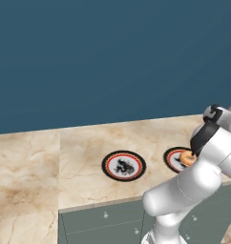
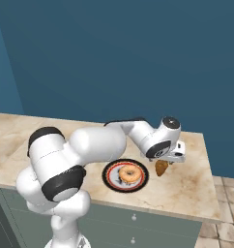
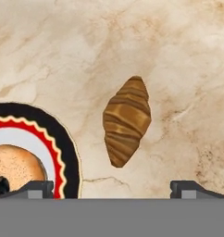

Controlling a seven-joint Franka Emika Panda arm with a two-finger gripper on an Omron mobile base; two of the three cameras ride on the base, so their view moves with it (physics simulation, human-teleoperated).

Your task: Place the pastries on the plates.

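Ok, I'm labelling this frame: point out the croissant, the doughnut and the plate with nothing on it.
croissant [image 3: 127, 121], hand view, middle of its ridged crust.
doughnut [image 2: 129, 174], right base view, on its golden ring.
bare plate [image 1: 123, 166], left base view, on its white centre.

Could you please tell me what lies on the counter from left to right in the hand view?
Doughnut on the plate → bare marble counter → croissant, lying apart from the plate.

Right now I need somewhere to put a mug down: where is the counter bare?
Bare marble left of the empty plate, out to the counter edge. Crowded on the right: doughnut on its plate, croissant beside it, open gripper above.
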